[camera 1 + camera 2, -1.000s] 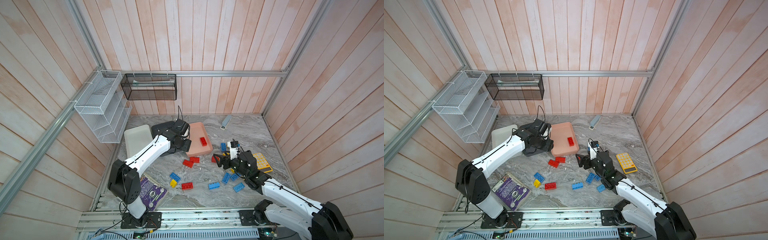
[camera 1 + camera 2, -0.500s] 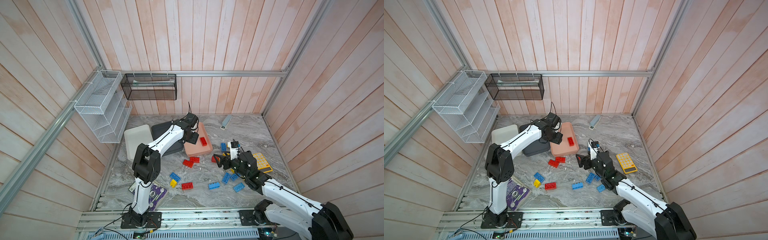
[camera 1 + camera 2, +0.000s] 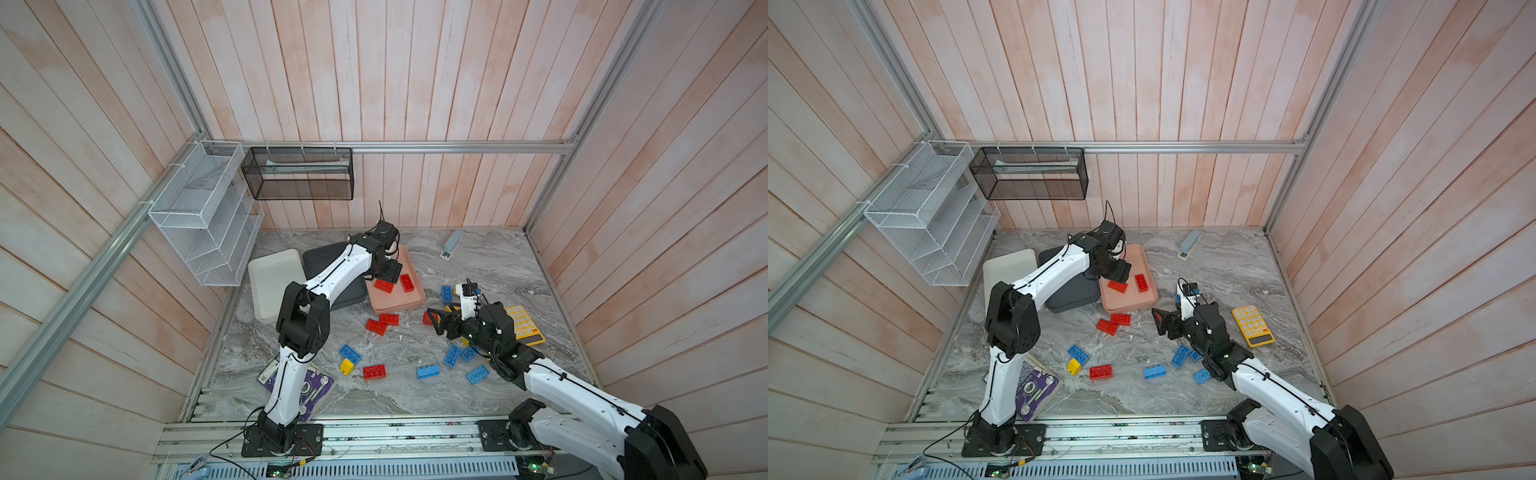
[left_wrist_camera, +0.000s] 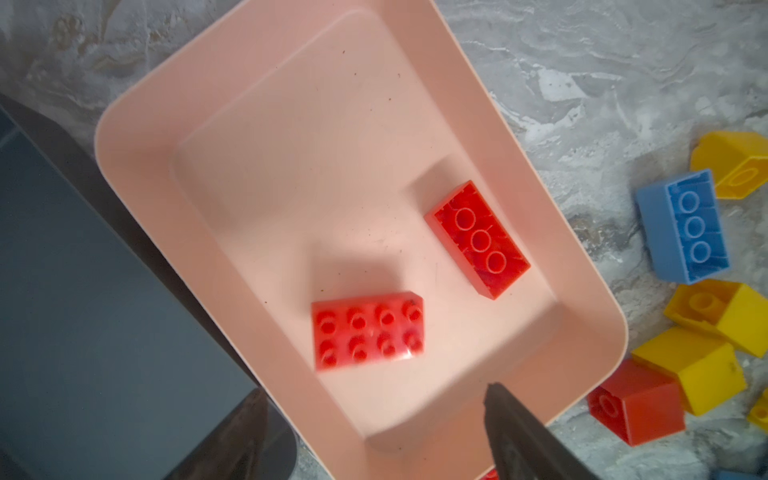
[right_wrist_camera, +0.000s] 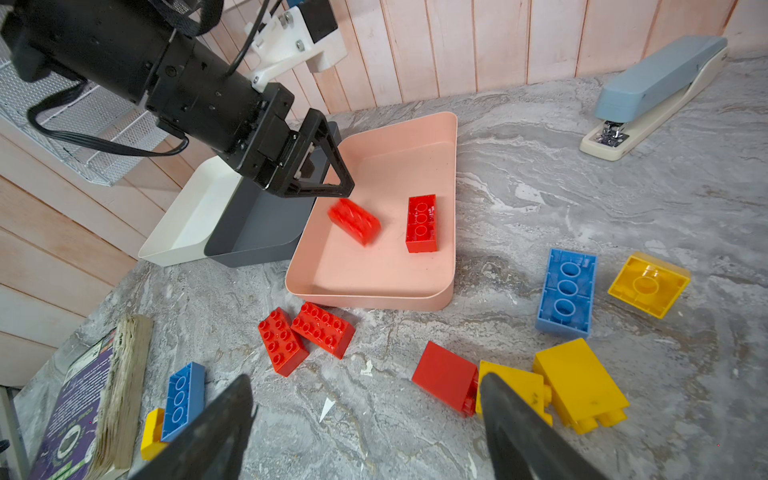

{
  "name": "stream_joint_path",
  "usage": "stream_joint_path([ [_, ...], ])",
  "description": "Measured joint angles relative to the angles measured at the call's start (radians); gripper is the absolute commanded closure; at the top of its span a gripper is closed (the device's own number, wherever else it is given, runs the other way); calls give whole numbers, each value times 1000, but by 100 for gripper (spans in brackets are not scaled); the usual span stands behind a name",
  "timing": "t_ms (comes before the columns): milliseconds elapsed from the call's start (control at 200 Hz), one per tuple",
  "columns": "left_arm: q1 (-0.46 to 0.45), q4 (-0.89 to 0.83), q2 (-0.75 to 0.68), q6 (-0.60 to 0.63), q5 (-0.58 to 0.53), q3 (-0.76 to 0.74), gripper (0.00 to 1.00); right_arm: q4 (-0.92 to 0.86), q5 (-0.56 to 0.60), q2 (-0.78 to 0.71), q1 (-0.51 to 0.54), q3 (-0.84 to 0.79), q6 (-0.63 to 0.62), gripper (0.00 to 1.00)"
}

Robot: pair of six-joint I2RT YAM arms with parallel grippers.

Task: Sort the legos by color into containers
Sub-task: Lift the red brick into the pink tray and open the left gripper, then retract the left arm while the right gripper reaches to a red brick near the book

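My left gripper (image 3: 388, 272) (image 5: 328, 178) hangs open over the salmon pink tray (image 3: 399, 305) (image 4: 166, 104). A red lego (image 4: 368, 330) (image 5: 354, 221) is just under it inside the tray, blurred and free of the fingers. A second red lego (image 4: 478, 239) lies there upside down. The dark grey tray (image 3: 324, 257) and white tray (image 3: 274, 282) sit left of the pink one. My right gripper (image 3: 434, 322) (image 5: 368, 386) stands open low over the table, holding nothing, beside a red lego (image 5: 444, 376) and yellow legos (image 5: 582, 382). Two red legos (image 3: 381, 323) lie before the pink tray.
Blue legos (image 3: 457, 357), a red one (image 3: 375, 371) and a small yellow one (image 3: 347, 366) lie scattered at the front. A yellow calculator (image 3: 524, 324) is at the right, a stapler (image 3: 452, 244) at the back, a purple book (image 3: 307, 386) front left. Wire baskets (image 3: 208, 216) hang on the walls.
My left arm swung from the dark grey tray to over the pink tray and opened; a second red lego now sits in that tray. The right arm has stayed still.
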Motion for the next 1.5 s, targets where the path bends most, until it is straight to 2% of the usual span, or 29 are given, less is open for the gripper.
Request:
stream_joint_path([
  [210, 0, -11, -16, 0, -7, 9, 5, -34, 0, -14, 0, 0, -4, 15],
  [315, 0, -3, -78, -5, -7, -25, 5, -72, 1, -19, 0, 21, -14, 15],
  [495, 0, 24, -293, -15, -6, -151, 0, -145, 14, -19, 39, 92, -55, 16],
  [680, 0, 100, -555, -23, -5, -317, 0, -252, 55, 19, 210, 209, -89, 16],
  [925, 0, 256, -949, -54, -3, -718, 0, -447, 124, 127, 373, 310, -93, 16],
  [1125, 0, 356, -1205, -87, -27, -1000, 0, -584, 151, 257, 530, 354, -86, 17],
  [1290, 0, 380, -1367, -108, -70, -1093, 0, -634, 131, 398, 613, 396, -91, 18],
  [1500, 0, 428, -1567, -137, -123, -1174, 0, -639, 127, 547, 644, 472, -126, 21],
])
